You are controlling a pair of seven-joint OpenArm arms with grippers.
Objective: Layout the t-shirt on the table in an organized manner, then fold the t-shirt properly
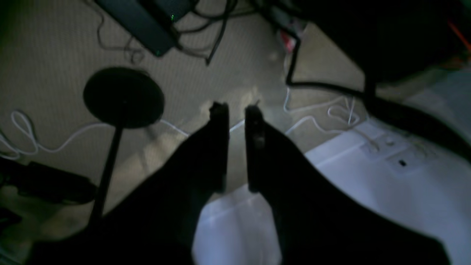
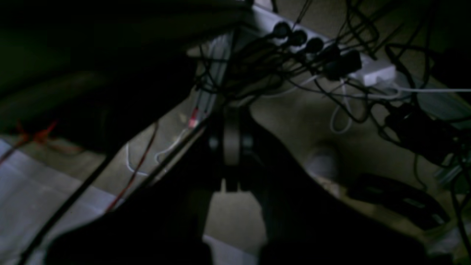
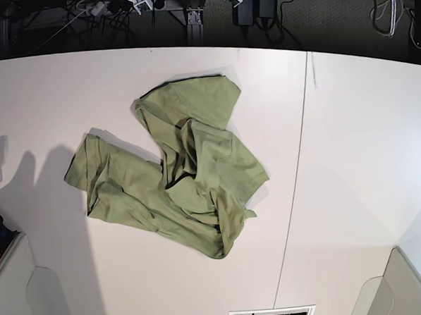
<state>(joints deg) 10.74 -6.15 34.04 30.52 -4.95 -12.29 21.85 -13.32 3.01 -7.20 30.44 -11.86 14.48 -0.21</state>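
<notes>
The olive-green t-shirt (image 3: 176, 173) lies crumpled and twisted on the white table (image 3: 350, 122), left of the middle, with folds bunched at its centre. Both grippers show partly at the top edge of the base view. In the left wrist view my left gripper (image 1: 237, 108) hangs past the table's edge (image 1: 368, 184) over the floor, its dark fingers a narrow gap apart and empty. In the right wrist view my right gripper (image 2: 232, 114) is shut with nothing in it, also beyond the table's edge (image 2: 29, 191). The shirt appears in neither wrist view.
A round black stand base (image 1: 123, 96) and white cables lie on the floor below the left gripper. A loaded power strip (image 2: 371, 71) and tangled cords sit beyond the right gripper. Grey panels (image 3: 27, 294) (image 3: 408, 288) flank the table's near corners.
</notes>
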